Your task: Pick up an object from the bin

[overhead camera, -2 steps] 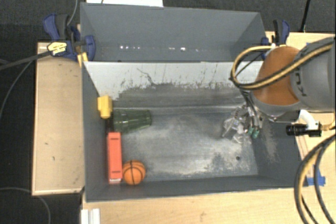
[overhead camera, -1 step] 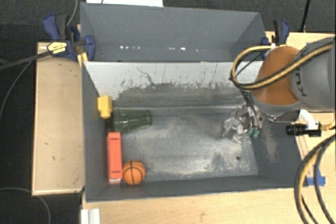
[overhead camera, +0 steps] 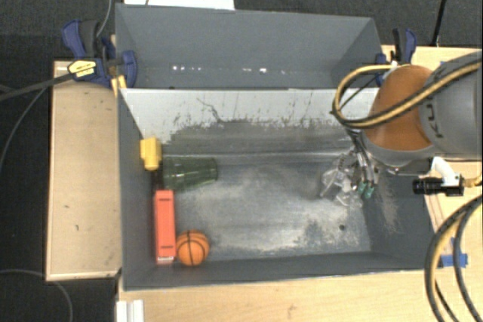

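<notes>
The gripper [overhead camera: 349,185] hung low over bare floor at the bin's [overhead camera: 249,271] right, fingers seemingly parted and empty. The ball [overhead camera: 192,247], red block [overhead camera: 164,225], green cup [overhead camera: 187,173] and yellow piece [overhead camera: 150,153] lay well apart from it along the left wall; nothing was picked yet

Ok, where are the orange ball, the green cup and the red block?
orange ball [overhead camera: 192,247], camera view, centre of ball.
green cup [overhead camera: 189,173], camera view, middle of its side.
red block [overhead camera: 164,225], camera view, middle of top face.
</notes>
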### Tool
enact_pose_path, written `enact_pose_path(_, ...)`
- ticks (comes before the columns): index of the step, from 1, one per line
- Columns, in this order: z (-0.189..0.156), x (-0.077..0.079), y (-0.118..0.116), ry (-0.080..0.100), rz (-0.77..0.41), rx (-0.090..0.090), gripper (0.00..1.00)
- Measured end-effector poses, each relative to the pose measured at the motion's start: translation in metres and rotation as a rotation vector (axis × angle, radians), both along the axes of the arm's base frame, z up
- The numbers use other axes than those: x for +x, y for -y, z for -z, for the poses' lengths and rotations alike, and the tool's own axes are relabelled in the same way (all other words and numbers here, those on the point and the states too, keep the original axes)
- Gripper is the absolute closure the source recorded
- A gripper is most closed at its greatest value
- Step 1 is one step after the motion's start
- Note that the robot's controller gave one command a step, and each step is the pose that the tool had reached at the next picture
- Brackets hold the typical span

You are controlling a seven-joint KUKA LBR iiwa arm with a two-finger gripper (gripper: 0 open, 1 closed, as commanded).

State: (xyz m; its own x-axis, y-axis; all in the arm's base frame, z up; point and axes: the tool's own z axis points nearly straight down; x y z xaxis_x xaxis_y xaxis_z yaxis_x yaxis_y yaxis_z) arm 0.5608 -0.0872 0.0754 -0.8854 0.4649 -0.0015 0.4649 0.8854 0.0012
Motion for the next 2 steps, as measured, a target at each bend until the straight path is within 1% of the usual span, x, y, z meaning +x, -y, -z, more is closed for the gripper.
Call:
enact_pose_path(1, -0.021, -0.002, 0.000, -0.006, -0.001, 0.001, 1.00)
enact_pose_path(2, -0.046, 0.000, 0.000, -0.002, -0.002, 0.001, 1.00)
